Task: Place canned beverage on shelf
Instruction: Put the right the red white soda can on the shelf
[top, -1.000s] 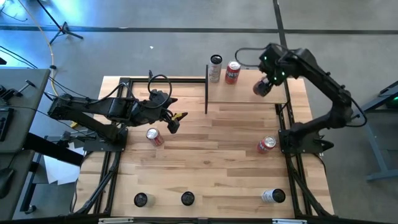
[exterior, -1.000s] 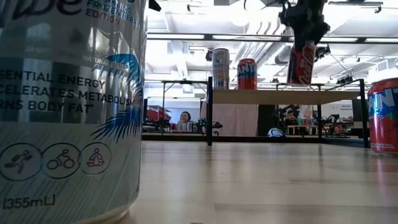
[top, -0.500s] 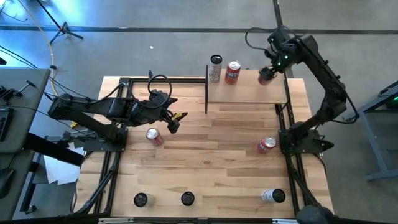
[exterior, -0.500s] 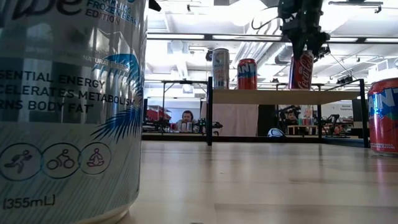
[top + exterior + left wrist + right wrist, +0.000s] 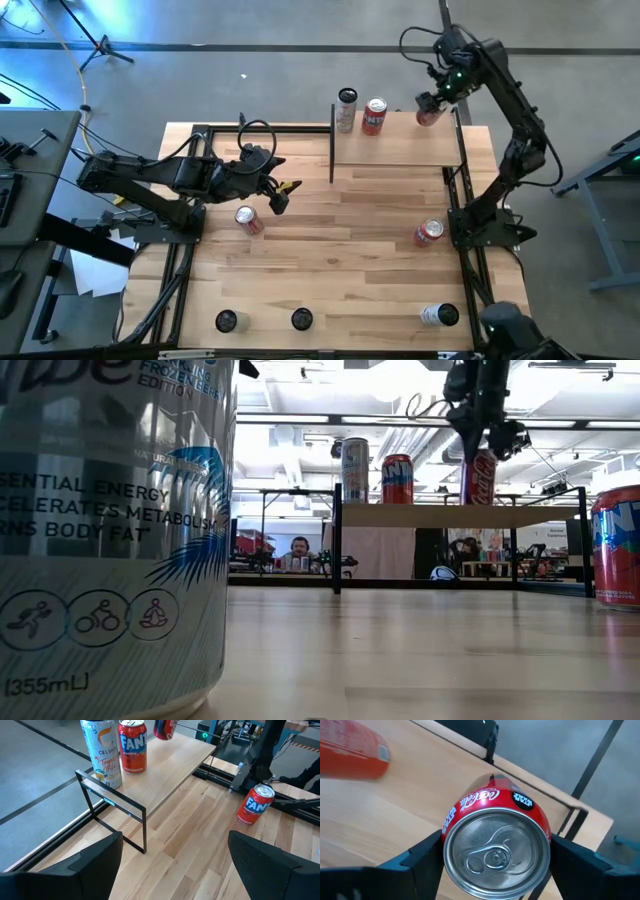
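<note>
High view: right pincer [image 5: 428, 108] holds Coca-Cola can [image 5: 430, 113], seemingly above shelf [image 5: 400, 150].

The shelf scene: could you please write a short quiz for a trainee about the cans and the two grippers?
1. True or false: the right gripper is shut on the Coca-Cola can.
2. How many cans stand free on the shelf, not counting the held one?
A) one B) two C) four
3. Fill in: the left gripper is open, near a red can standing on the ____.

Key
1. True; the can is at the shelf's far right corner, and the low view suggests it hangs just above the board.
2. B: the Celsius can and the Fanta can.
3. table.
</note>
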Available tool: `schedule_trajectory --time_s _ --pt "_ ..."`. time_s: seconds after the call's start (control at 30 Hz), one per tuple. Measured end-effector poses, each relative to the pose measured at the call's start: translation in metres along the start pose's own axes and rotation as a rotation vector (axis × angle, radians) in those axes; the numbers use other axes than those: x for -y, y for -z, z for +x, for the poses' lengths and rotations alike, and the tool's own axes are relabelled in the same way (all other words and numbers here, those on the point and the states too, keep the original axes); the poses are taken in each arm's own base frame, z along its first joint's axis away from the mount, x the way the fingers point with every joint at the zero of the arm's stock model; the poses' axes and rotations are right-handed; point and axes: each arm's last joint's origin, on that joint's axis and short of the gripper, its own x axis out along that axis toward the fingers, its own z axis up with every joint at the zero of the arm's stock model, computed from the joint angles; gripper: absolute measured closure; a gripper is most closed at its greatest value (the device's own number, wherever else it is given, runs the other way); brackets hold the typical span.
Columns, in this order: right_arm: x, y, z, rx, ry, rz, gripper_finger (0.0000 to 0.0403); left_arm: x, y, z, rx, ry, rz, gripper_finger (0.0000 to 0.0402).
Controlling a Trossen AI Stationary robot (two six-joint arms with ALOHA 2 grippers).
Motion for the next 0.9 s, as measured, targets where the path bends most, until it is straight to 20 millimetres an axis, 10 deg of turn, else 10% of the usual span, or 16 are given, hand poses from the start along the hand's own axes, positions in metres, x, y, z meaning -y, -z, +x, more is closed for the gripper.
schedule_trajectory --time_s 0.9 --pt "-0.002 0.01 -0.001 -0.007 -0.018 0.076 0.0112 0.0 0.0 0.0 0.0 -0.001 0.0 0.0064"
